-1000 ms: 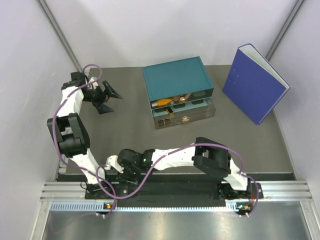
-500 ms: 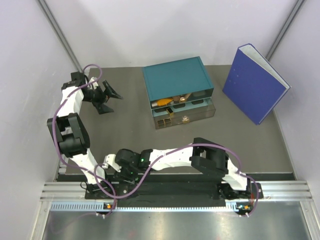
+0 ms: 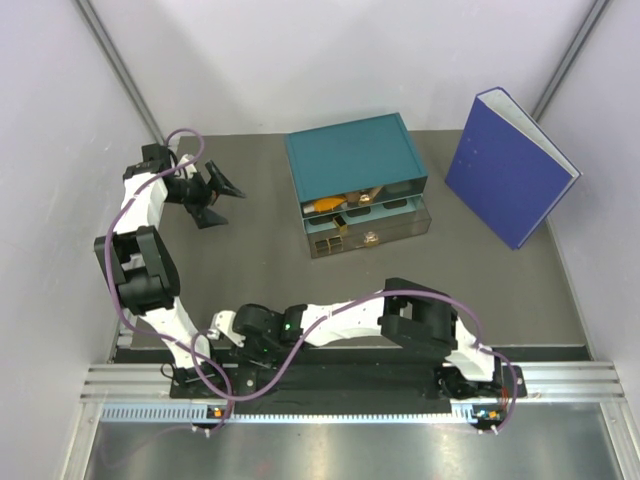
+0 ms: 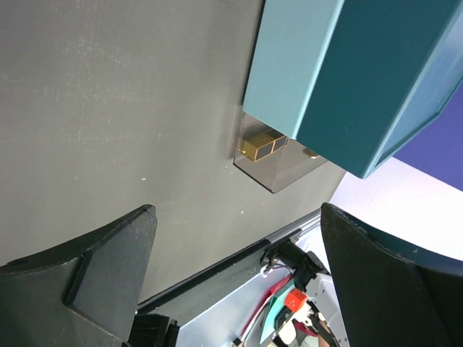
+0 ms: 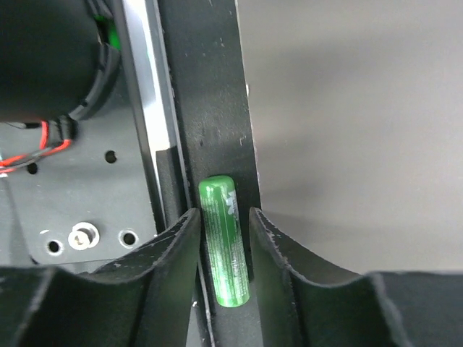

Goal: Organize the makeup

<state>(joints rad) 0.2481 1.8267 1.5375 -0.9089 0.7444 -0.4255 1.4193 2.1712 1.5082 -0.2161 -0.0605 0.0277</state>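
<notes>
A small green capsule-shaped piece [image 5: 226,246] of the makeup lies lengthwise on the black rail [image 5: 210,87] at the table's near edge. My right gripper [image 5: 223,213] straddles it, open. The left finger is against its side and a thin dark gap shows at the right finger. From above, the right gripper [image 3: 232,335] is low by the left arm's base. An orange tube [image 3: 325,205] and a gold-and-black case [image 4: 260,144] sit in the clear drawers under the teal box [image 3: 355,160]. My left gripper [image 3: 224,202] hangs wide open left of the box, holding nothing.
A big blue binder [image 3: 510,165] stands at the back right. The left arm's base and its cables [image 5: 43,144] lie right beside the rail. The aluminium mounting rail [image 3: 350,385] runs along the near edge.
The right wrist has crept a little to the left along the rail and its jaws have narrowed around the green capsule. The left arm has not moved.
</notes>
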